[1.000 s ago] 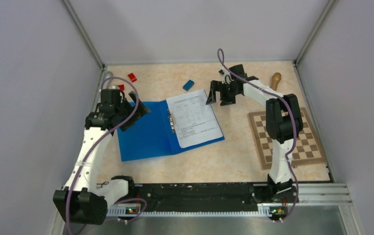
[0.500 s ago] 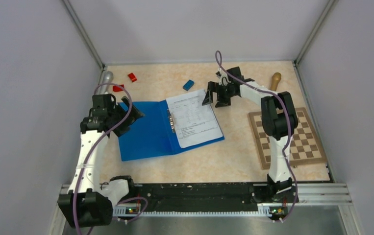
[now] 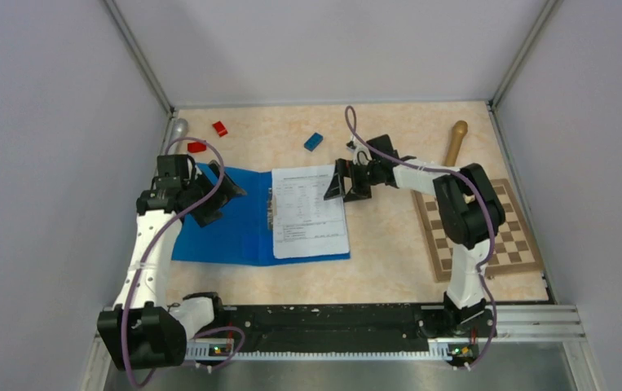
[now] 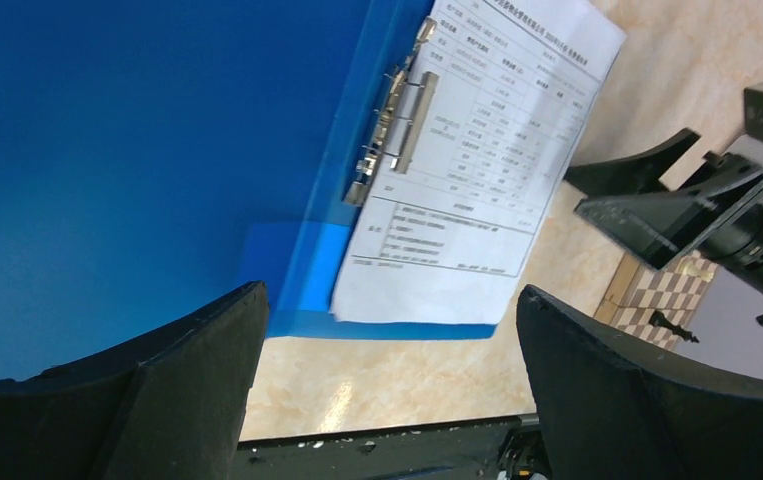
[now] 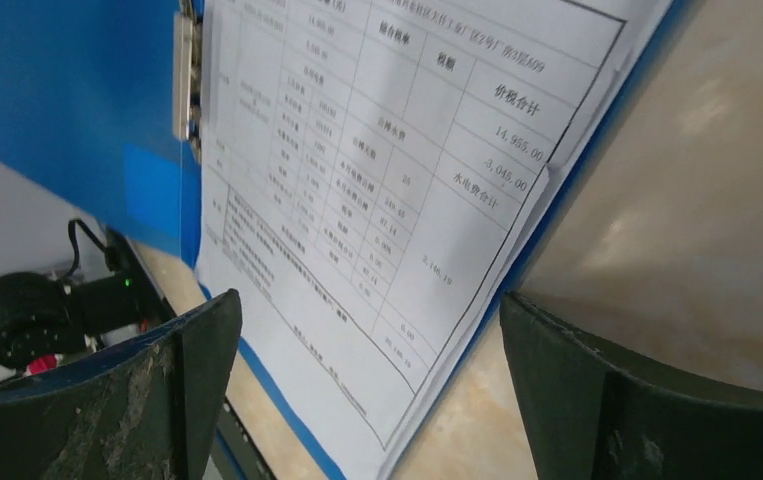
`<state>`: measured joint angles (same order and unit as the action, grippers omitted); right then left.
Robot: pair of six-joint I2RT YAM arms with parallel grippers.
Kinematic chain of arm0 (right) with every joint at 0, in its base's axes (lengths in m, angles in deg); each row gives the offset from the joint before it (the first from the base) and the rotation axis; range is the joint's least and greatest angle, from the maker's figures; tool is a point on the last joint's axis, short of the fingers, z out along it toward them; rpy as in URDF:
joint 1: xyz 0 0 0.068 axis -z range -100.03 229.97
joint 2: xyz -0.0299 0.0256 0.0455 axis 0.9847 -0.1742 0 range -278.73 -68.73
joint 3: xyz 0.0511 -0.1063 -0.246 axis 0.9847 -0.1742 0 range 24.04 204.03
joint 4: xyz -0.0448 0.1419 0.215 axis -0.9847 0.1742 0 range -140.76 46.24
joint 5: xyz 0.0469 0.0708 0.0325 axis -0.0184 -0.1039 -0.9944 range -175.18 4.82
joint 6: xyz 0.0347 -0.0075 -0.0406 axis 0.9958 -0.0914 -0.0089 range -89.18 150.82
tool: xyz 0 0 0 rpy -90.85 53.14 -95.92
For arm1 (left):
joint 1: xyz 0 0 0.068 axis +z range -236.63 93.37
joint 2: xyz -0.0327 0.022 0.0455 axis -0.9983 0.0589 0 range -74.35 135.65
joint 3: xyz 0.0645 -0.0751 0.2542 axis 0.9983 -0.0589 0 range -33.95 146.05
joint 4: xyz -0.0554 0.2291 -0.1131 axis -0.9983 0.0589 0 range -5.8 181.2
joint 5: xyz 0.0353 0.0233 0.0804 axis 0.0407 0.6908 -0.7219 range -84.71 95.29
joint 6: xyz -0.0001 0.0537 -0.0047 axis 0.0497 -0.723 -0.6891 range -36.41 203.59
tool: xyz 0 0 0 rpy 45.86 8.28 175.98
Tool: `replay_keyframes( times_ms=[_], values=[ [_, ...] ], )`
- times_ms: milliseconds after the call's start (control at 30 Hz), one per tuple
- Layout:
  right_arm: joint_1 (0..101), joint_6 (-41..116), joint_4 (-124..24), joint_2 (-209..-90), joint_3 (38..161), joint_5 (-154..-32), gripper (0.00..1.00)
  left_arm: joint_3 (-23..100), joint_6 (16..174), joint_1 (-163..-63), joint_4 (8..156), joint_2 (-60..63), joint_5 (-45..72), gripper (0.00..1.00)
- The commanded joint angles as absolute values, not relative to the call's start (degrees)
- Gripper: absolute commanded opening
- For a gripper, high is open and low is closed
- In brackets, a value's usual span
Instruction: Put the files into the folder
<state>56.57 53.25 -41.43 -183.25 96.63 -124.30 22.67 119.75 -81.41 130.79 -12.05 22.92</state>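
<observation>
The bright-blue folder (image 3: 222, 232) lies open and flat on the table, with a metal clip (image 3: 271, 204) at its spine. The files (image 3: 309, 212), white printed sheets, lie on its right half. My left gripper (image 3: 224, 195) is open and empty over the folder's left cover. My right gripper (image 3: 341, 183) is open and empty, low at the files' far right corner. The left wrist view shows the folder (image 4: 137, 130), the clip (image 4: 397, 110) and the files (image 4: 477, 170) beyond my open left gripper (image 4: 389, 300). The right wrist view shows the files (image 5: 387, 170) between my open right gripper (image 5: 367, 300).
A chessboard (image 3: 477, 228) lies at the right, with a wooden handle (image 3: 456, 138) behind it. A small blue block (image 3: 314, 141), two red blocks (image 3: 220, 128) and a grey metal piece (image 3: 177, 128) lie at the back. Walls enclose the table on three sides.
The folder with the files has slid left and turned squarer to the table. My right gripper has moved left and nearer along with it. My left gripper has shifted slightly over the left cover.
</observation>
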Motion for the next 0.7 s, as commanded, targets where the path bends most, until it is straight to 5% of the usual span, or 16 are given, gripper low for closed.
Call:
replay_keyframes(
  times_ms=[0,300,667],
  values=[
    [53.5,55.5,-44.0,-175.4,89.8,-125.3,0.99,23.2,118.7,-81.4,128.0,-12.2,25.6,0.98],
    [53.6,53.9,-36.4,-168.6,91.2,-108.7,0.99,20.7,118.4,-81.4,125.8,-10.6,27.0,0.98],
    [53.3,58.9,-35.8,-186.2,114.5,-107.4,0.99,18.8,117.3,-81.3,127.8,-12.0,23.4,0.98]
  ],
)
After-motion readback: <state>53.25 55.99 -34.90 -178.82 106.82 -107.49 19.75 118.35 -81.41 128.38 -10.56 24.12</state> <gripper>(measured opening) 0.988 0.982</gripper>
